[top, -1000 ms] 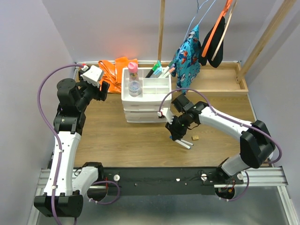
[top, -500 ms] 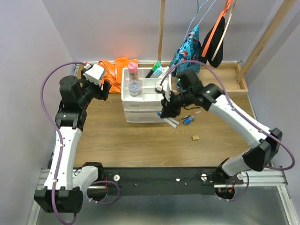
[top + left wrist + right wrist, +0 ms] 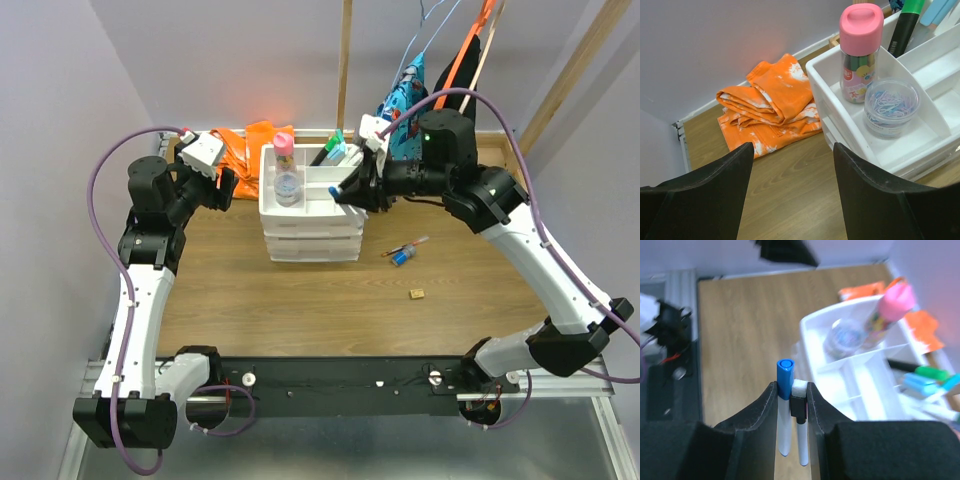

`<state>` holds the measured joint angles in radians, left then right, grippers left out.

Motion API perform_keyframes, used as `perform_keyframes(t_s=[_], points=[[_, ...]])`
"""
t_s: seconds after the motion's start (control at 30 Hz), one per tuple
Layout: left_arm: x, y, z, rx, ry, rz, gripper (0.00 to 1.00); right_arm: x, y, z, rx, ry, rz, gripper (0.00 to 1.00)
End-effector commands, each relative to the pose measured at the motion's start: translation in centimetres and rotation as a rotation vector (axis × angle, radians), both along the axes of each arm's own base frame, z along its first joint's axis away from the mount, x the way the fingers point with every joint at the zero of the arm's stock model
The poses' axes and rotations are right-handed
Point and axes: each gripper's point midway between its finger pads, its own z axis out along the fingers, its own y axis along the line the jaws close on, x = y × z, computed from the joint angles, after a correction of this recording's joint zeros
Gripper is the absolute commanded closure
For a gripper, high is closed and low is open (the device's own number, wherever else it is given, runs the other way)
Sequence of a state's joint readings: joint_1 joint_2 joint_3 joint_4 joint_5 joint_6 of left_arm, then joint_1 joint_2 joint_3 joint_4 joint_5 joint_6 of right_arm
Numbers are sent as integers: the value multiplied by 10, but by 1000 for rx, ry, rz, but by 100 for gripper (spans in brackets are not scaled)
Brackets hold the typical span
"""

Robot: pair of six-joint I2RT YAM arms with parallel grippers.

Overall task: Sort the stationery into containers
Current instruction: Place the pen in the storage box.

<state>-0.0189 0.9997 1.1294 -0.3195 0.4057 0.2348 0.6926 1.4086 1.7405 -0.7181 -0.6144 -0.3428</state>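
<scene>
The right tool point(image 3: 347, 189) is closed on two thin markers point(image 3: 785, 374), one blue-capped, the other tipped white and black, both pinched side by side between its fingers point(image 3: 757, 415). A second ago it was low over the middle of the desk, close to the tan block point(image 3: 417, 294). Half a second ago it had risen to the front of the white drawer unit point(image 3: 310, 238). Now it sits higher and nearer the far edge, at the right side of the unit's top tray point(image 3: 860, 375). The pair has therefore left the desk and looks nearly ready to be dropped into a compartment.

The left tool point(image 3: 790, 200) has barely shifted; it hangs open and empty near the orange cloth point(image 3: 765, 112) by the far left corner, facing the pink-capped bottle point(image 3: 860, 50) and the clear jar point(image 3: 891, 106) already in the tray.

A red-tipped marker with a small blue piece point(image 3: 402, 252) and the tan block remain loose on the desk, right of the unit, so sorting appears unfinished.
</scene>
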Motion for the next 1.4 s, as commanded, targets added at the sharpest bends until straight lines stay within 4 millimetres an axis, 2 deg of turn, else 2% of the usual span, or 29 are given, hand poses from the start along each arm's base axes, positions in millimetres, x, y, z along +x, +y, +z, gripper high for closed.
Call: perform_keyframes(t_s=[0.0, 0.1, 0.2, 0.23, 0.37, 0.4, 0.57, 0.87, 1.13, 1.37], points=[[3, -4, 12, -15, -30, -21, 26, 61, 1, 75, 240, -188, -214, 99], [4, -4, 13, -19, -30, -21, 26, 90, -6, 93, 352, -190, -298, 99], [4, -3, 14, -11, -30, -17, 26, 121, -14, 90, 409, -178, -370, 100], [3, -2, 15, -8, -33, -12, 26, 130, -12, 84, 409, -169, -378, 99], [2, 0, 11, 0, -30, -7, 26, 153, -12, 72, 431, -147, -404, 100], [2, 0, 8, 2, -24, -7, 26, 157, -11, 73, 456, -132, -408, 100], [1, 2, 3, 15, -17, 1, 26, 174, -9, 54, 468, -101, -432, 99], [4, 4, -7, 27, 3, 8, 26, 199, -10, 38, 493, -50, -475, 99], [12, 3, -10, 19, 5, 5, 26, 199, -19, 28, 456, -35, -496, 100], [16, 2, -9, 11, 6, 2, 26, 206, -28, 12, 435, -14, -530, 99]])
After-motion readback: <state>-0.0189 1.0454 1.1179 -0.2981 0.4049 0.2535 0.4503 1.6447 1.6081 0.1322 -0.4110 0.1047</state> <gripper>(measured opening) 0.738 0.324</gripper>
